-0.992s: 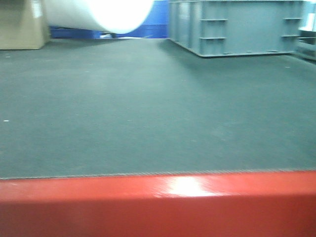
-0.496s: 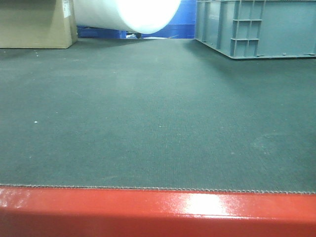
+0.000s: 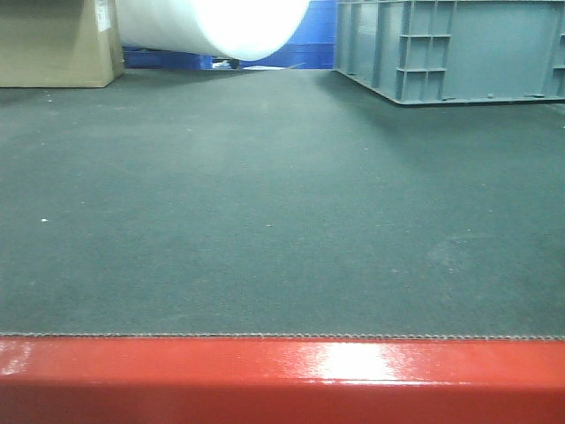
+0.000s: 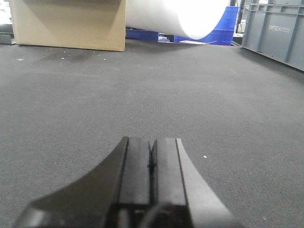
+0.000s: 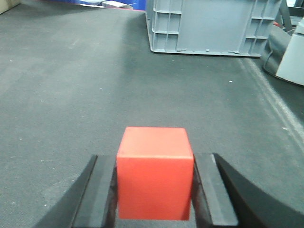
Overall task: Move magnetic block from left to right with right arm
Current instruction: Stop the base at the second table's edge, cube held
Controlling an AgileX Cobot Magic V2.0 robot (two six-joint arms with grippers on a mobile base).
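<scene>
The magnetic block (image 5: 155, 173) is a plain bright red cube, seen only in the right wrist view. It sits between the two black fingers of my right gripper (image 5: 155, 161), which is shut on its left and right faces. Whether the cube rests on the dark mat (image 5: 71, 95) or hangs just above it I cannot tell. My left gripper (image 4: 152, 142) is low over the mat with its pads pressed together and nothing between them. In the front view neither gripper nor the cube shows.
A grey plastic crate (image 5: 213, 26) stands ahead of the right gripper, and shows at the back right (image 3: 459, 44) in the front view. A cardboard box (image 4: 69, 23) and a white roll (image 4: 185, 16) stand at the back left. A glossy red table edge (image 3: 282, 380) runs along the front.
The front view has shifted: the crate and roll slid right, then slightly back left, and the red edge sits lower. No gripper or cube appears in the earlier frames.
</scene>
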